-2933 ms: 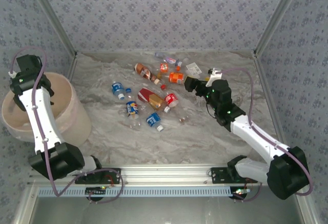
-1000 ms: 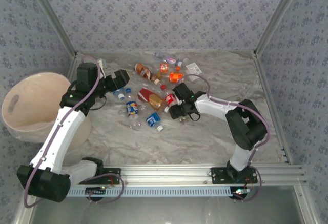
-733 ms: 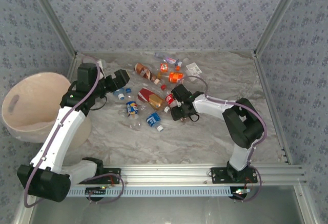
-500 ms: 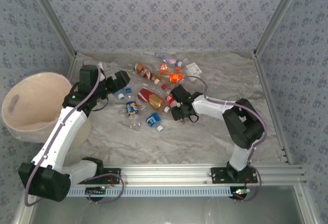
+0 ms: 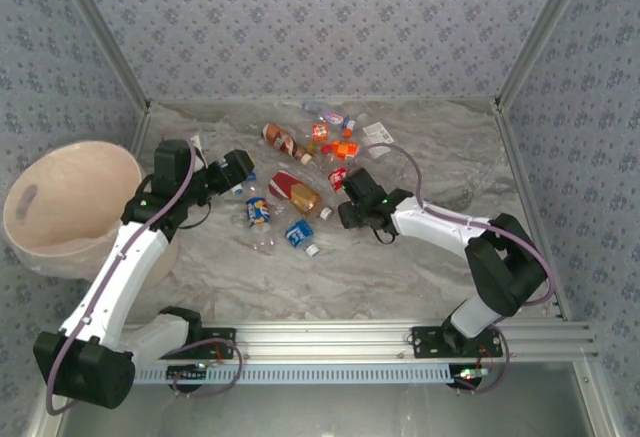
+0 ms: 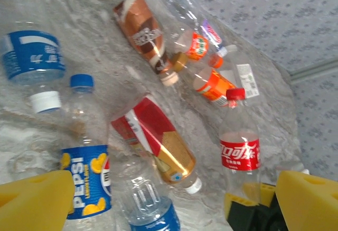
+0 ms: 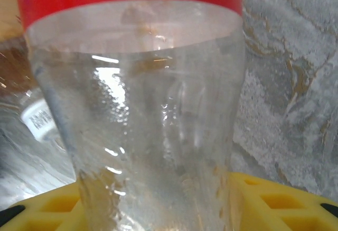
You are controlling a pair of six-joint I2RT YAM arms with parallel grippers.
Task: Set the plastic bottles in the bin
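Note:
Several plastic bottles lie scattered mid-table. My right gripper (image 5: 343,193) (image 7: 158,212) is shut on a clear bottle with a red label (image 5: 338,178) (image 7: 142,109) (image 6: 240,146), its yellow pads pressed on both sides of the bottle's lower body. My left gripper (image 5: 241,170) (image 6: 169,210) hangs open above the pile's left side, nothing between its fingers. Below it lie a Pepsi bottle (image 6: 84,175) (image 5: 258,210), a red-and-gold bottle (image 6: 158,141) (image 5: 292,192) and a blue-labelled bottle (image 6: 153,212) (image 5: 298,234). The pinkish-beige bin (image 5: 45,242) stands at the far left.
Farther back lie a brown bottle (image 5: 283,142) (image 6: 142,30) and orange-labelled bottles (image 5: 345,149) (image 6: 211,85). A blue-labelled water bottle (image 6: 31,56) sits near the left gripper. Patterned walls close the table (image 5: 420,257) on three sides; its near and right parts are bare marble.
My right gripper closed on the red-labelled bottle and carried it slightly back and right. The left arm sank a little lower over the pile, still open.

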